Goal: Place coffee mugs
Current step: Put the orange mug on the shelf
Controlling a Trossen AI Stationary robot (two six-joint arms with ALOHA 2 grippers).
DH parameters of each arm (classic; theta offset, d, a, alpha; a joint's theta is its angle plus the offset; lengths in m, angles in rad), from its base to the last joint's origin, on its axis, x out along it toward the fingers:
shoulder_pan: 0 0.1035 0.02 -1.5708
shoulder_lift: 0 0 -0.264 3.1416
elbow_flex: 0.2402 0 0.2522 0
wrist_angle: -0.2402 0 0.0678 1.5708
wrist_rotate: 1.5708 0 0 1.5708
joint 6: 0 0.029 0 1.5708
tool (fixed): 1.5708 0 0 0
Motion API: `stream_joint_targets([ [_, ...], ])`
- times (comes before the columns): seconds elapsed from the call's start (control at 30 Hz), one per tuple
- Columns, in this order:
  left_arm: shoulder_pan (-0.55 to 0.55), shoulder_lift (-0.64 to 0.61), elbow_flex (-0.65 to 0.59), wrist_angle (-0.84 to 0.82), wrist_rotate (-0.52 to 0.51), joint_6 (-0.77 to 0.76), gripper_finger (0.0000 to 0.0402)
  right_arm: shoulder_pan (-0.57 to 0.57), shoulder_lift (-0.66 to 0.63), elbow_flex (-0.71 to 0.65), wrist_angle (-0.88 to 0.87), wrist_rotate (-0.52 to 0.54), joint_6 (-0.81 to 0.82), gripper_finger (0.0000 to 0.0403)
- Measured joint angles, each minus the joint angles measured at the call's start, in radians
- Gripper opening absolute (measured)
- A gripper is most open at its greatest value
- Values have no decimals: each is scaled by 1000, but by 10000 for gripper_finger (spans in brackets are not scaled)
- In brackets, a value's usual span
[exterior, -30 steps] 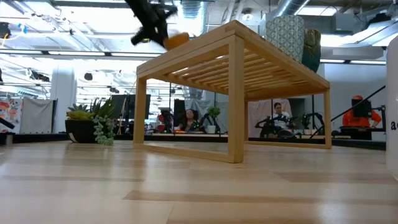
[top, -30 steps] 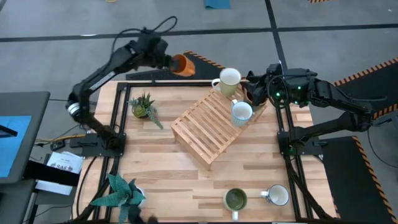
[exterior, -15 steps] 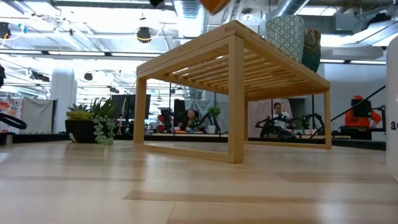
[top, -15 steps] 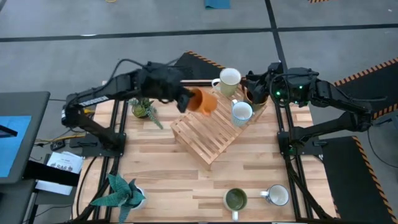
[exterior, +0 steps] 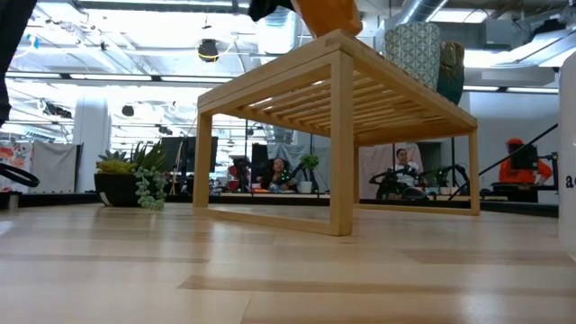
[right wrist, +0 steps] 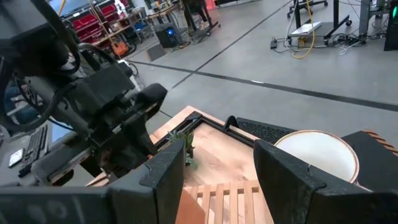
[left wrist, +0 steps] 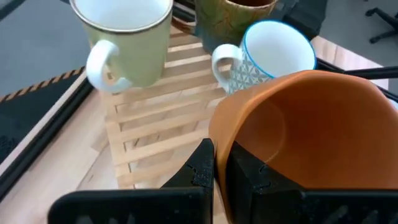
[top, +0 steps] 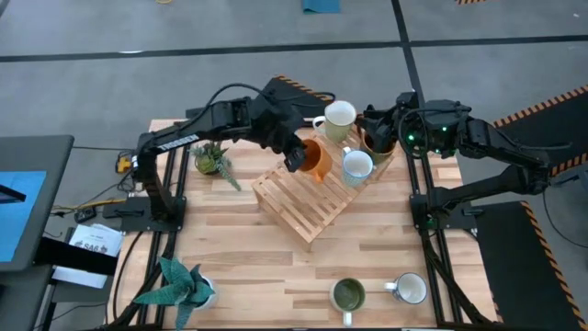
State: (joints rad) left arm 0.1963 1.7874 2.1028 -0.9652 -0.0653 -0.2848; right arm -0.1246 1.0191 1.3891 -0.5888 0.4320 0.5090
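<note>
Mugs nearest the front edge of the tabletop (top: pixel 239 230), the green-lined mug (top: pixel 347 296) and the white mug (top: pixel 410 289), wait untouched and well apart from the slatted wooden rack (top: pixel 317 188). Farther back, the left gripper (top: pixel 296 156) has swung in from beyond the far edge within the last second and now holds the orange mug (top: pixel 315 158) low over the rack's far half, its fingers (left wrist: pixel 205 168) pinched on the rim, one inside and one outside. Just beyond it stand the blue-patterned mug (top: pixel 356 166), the cream mug (top: pixel 337 119) and the dark brown mug (top: pixel 375 140), already on the rack. The carry looks nearly over; lowering and release seem next, in the free slats beside the blue-patterned mug. The right gripper (top: pixel 377 129) hovers by the brown mug, fingers (right wrist: pixel 163 177) half open.
</note>
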Motion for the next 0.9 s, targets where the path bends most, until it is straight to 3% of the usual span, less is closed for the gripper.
stream_joint_targets([
  [0.23, -3, 21, 2, -27, -61, 14, 4, 0, 3, 0, 0, 0, 15, 214],
  [0.57, -2, 77, -10, -27, -63, 29, 5, 0, 13, 0, 1, 0, 23, 214],
  [0.9, 12, 132, -9, -22, -186, 40, 6, -2, 24, 0, 2, 2, 25, 214],
])
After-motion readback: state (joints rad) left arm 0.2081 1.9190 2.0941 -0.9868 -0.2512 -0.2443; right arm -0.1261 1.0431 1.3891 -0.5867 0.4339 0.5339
